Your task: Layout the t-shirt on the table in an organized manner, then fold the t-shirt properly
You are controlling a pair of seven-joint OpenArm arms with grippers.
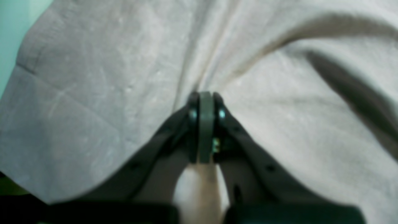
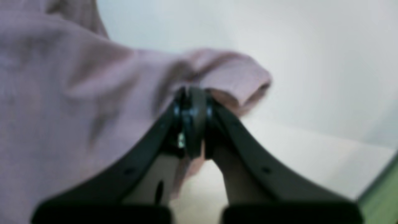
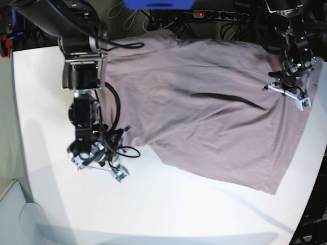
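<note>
Closest to the right wrist camera, the right gripper (image 2: 192, 118) has its jaws pressed together on a bunched fold of the t-shirt (image 2: 71, 102), with a scrap of pink cloth hanging below the fingertips. Just past the tips and to their right, a hemmed sleeve end rolls outward; beyond that lies bare white table (image 2: 311, 62). This view alone shows the pinch itself.

The left wrist view shows the left gripper (image 1: 205, 124) likewise clamped narrow, its tips gathering the fabric into creases that fan away from them. Cloth fills nearly the whole frame here and looks greyish rather than pink; a deep dark fold runs off to the right of the tips, and a stitched hem crosses to their left.

Only the base view gives the whole layout. There the t-shirt (image 3: 214, 102) spreads across the far half of the table (image 3: 168, 214), one edge slanting toward the near side. The right gripper (image 3: 97, 153) sits at the shirt's corner on the picture's left, the left gripper (image 3: 288, 92) on the cloth near its edge at the picture's right, well apart.
</note>
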